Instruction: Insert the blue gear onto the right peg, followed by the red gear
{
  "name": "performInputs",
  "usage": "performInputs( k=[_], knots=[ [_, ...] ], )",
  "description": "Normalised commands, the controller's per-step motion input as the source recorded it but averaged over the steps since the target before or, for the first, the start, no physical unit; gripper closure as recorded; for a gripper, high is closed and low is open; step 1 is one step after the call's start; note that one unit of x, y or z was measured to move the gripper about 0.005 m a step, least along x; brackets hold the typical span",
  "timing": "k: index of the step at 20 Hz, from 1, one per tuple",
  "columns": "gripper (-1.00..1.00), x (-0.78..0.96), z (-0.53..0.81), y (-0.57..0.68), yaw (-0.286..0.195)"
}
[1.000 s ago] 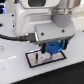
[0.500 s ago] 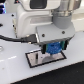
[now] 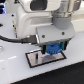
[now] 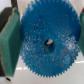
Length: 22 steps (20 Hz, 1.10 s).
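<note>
My gripper is shut on the blue gear and holds it just above the black-bordered white plate. In the wrist view the blue gear fills the frame, held flat between the two teal finger pads. A small pale grey spot shows through the hole in its hub. Whether that spot is the right peg I cannot tell, and in the exterior view the gear and gripper hide the peg. The red gear is out of view.
The plate lies on a white table. The white arm body looms above and behind the gripper, with a black cable running off toward the exterior view's left.
The gripper with the blue gear has sunk a little toward the plate. It still holds the gear.
</note>
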Motion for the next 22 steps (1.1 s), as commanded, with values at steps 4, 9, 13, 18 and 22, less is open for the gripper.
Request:
performInputs(
  k=[4, 9, 13, 18, 22],
  knots=[
    [1.0, 0.13, -0.2, 0.01, 0.0],
    [1.0, 0.04, -0.22, 0.06, 0.0],
    [1.0, 0.08, 0.0, 0.02, 0.0],
    [1.0, 0.07, 0.07, 0.01, 0.0],
    [1.0, 0.0, 0.3, 0.11, 0.0]
  ],
)
